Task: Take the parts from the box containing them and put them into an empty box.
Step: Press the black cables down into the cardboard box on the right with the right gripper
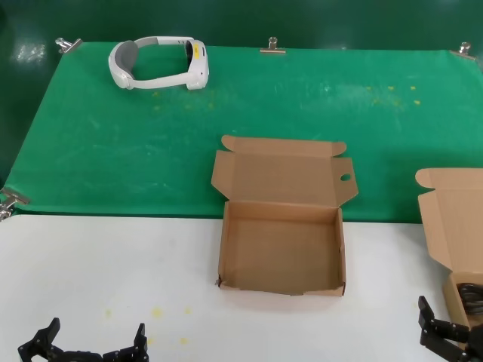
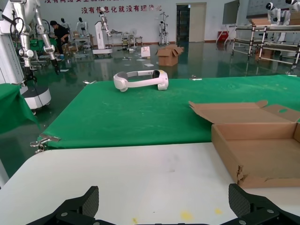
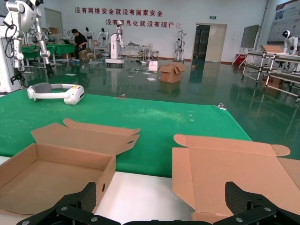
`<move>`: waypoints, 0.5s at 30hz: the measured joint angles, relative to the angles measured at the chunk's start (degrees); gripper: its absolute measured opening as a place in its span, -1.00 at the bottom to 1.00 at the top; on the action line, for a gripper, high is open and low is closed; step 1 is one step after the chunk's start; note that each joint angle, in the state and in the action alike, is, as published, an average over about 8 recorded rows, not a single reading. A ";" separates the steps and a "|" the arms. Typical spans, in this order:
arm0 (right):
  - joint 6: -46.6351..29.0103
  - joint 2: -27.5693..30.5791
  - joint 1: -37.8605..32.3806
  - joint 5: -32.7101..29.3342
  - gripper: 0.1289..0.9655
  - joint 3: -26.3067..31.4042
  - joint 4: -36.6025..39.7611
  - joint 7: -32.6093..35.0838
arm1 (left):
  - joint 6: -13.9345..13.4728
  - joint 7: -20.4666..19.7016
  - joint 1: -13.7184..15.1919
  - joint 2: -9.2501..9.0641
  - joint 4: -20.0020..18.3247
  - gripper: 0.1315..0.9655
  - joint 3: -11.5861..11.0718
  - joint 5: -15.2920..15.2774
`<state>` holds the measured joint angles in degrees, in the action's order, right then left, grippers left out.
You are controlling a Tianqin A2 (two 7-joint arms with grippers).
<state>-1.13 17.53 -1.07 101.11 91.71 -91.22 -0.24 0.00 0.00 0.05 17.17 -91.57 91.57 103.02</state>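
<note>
The head view looks steeply down on the counter (image 1: 98,264) from above, with the green cloth (image 1: 302,121) toward 12 o'clock. Both wrist views sit low, near counter level, facing outward across it to the hall beyond. All three views share the empty box (image 1: 281,226) (image 2: 255,140) (image 3: 61,159) and the white headset (image 1: 158,64) (image 2: 140,79) (image 3: 55,93).

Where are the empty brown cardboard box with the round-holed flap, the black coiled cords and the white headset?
empty brown cardboard box (image 1: 281,253): head view, bare floor of the tray.
black coiled cords (image 1: 472,294): head view, the glossy loops visible in the right-hand box.
white headset (image 1: 160,75): head view, front curved band.
</note>
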 joint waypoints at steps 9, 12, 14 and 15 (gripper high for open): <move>0.00 0.00 0.00 0.00 1.00 0.00 0.00 0.00 | 0.00 0.00 0.00 0.00 0.00 1.00 0.00 0.00; 0.00 0.00 0.00 0.00 1.00 0.00 0.00 0.00 | 0.00 0.00 0.00 0.00 0.00 1.00 0.00 0.00; 0.00 0.00 0.00 0.00 1.00 0.00 0.00 0.00 | 0.00 0.00 0.00 0.00 0.00 1.00 0.00 0.00; 0.00 0.00 0.00 0.00 1.00 0.00 0.00 0.00 | 0.00 0.00 0.00 0.00 0.00 1.00 0.00 0.00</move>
<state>-1.13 17.53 -1.07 101.11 91.71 -91.22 -0.24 0.00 0.00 0.05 17.17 -91.57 91.57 103.02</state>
